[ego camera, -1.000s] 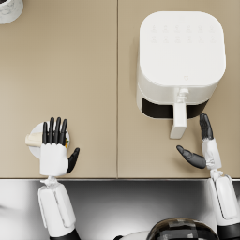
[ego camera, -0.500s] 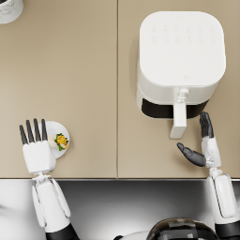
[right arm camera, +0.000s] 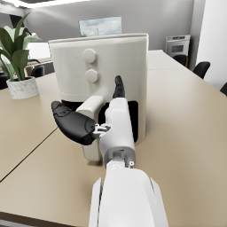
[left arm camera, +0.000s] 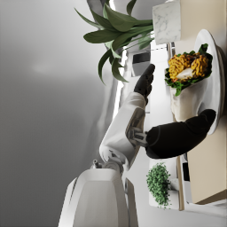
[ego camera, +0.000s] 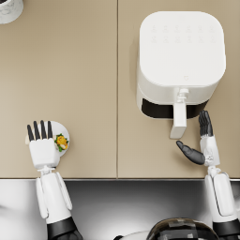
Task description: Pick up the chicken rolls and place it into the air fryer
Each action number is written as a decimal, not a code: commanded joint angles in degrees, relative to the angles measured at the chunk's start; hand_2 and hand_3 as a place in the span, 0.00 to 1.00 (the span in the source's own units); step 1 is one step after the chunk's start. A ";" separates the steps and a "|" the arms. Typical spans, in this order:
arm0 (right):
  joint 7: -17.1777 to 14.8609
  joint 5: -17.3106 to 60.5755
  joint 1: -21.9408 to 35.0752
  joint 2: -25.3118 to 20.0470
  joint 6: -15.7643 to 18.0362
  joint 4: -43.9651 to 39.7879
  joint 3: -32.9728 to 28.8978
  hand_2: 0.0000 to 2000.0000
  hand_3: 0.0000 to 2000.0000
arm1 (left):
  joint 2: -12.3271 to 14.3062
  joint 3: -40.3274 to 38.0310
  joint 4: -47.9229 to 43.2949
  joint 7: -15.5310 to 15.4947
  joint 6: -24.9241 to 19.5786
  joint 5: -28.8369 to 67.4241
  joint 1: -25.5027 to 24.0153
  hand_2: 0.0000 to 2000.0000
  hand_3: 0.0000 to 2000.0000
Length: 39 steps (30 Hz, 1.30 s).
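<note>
head view: the tan worktop (ego camera: 84, 84) carries a white air fryer (ego camera: 180, 61) at the far right, its dark drawer slot facing the robot and its white handle (ego camera: 178, 119) sticking out toward the near edge. the right hand (ego camera: 201, 143) lies just beside that handle, on the robot's right of it, fingers straight and pointing at the fryer, thumb spread out to the side toward the handle's tip; it holds nothing and is open. at the near left a small white plate (ego camera: 63, 133) sits on the worktop with the chicken rolls (ego camera: 61, 141) on it, a yellow and green bundle. the left hand (ego camera: 43, 145) lies flat over the plate's left part, fingers straight and apart, right above the rolls; it grips nothing. a marbled white pot (ego camera: 9, 9) shows at the far left corner.

left wrist view: the picture is tilted on its side. the chicken rolls (left arm camera: 188, 77) lie on the plate (left arm camera: 216, 88), a pale wrap filled with yellow crumbs and green leaves. a dark part of the left hand (left arm camera: 179, 137) reaches up to the plate rim, close by the wrap; whether it touches the wrap i cannot tell. leaves of a plant (left arm camera: 117, 31) hang beyond.

right wrist view: the right hand (right arm camera: 95, 117) hovers before the air fryer (right arm camera: 102, 75), fingers up beside the handle (right arm camera: 91, 128), thumb out, palm empty. a potted plant (right arm camera: 17, 66) stands well apart on the worktop (right arm camera: 186, 133).
</note>
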 commanded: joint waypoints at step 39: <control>0.01 0.00 4.86 -5.22 -0.38 -17.83 6.38 0.00 0.00 | 0.63 6.56 -20.00 10.16 22.98 -0.06 7.07 1.00 1.00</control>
